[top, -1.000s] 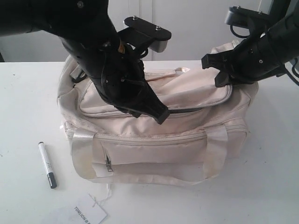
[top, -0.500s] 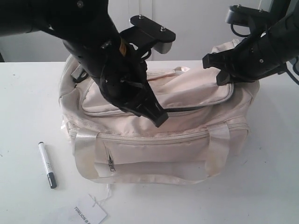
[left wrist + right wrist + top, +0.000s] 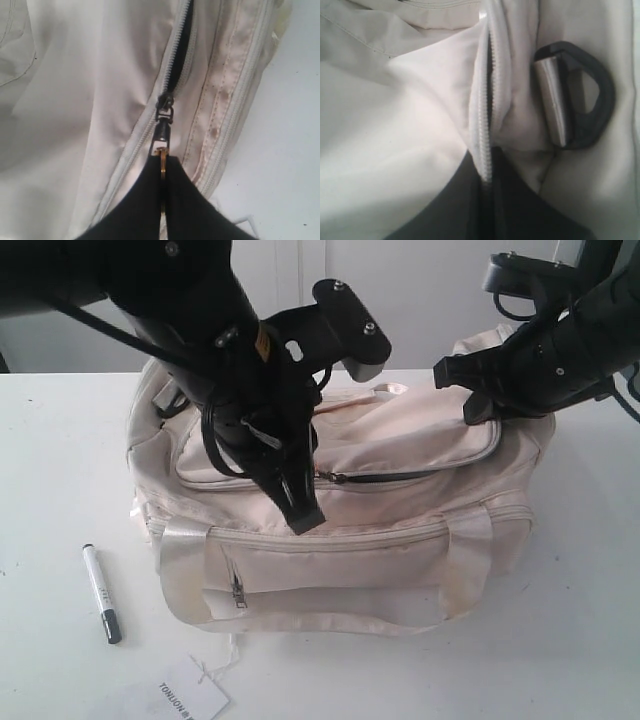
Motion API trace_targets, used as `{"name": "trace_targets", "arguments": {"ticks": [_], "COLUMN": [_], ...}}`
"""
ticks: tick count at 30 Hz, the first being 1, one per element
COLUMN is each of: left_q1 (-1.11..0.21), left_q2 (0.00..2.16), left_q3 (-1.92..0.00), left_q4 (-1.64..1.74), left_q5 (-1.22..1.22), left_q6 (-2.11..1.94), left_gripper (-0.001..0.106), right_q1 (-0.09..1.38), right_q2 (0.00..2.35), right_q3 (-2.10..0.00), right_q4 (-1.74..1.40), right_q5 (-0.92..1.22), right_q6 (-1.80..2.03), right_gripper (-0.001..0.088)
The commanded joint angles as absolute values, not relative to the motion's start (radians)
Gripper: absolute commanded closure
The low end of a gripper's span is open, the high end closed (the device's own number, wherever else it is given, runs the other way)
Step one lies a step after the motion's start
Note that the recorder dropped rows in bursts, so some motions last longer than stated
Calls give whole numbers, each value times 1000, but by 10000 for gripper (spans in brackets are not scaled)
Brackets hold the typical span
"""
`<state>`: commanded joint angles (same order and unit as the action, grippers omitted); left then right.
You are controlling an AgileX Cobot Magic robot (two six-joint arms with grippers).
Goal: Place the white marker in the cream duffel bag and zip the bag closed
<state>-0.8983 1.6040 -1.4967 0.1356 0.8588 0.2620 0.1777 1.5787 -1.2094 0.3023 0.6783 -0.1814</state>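
Observation:
The cream duffel bag lies across the middle of the table. My left gripper is shut on the metal zipper pull of the bag's top zipper. Past the slider the zipper stands apart as a dark slit. My right gripper is shut on the zipper edge at the bag's right end, beside a black strap ring. The white marker lies on the table left of the bag, black cap toward the front.
A white paper tag with printed text lies at the table's front edge, tied to the bag by a thin string. The white table runs bare to the right and front of the bag. A pale wall stands behind.
My left gripper has swung left and toward the front with the zipper pull, and the slider has come with it. More of the dark slit shows. The right gripper has held still.

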Motion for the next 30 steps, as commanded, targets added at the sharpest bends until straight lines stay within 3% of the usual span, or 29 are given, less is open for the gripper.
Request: {"name": "trace_targets", "arguments": {"ticks": [22, 30], "left_q1": [-894, -831], "left_q2": [1542, 1540], "left_q3": [-1497, -1497], "left_q4": [196, 198], "left_q5": [969, 1014], "left_q6": [287, 287], "left_gripper": [1053, 1053], "right_q1": [178, 178], "right_q2": [1579, 1579], "right_q3": [-1209, -1209], "right_q4": [291, 281], "right_q5": [686, 687], "right_q6": [-181, -181], "right_gripper": [868, 868]}}
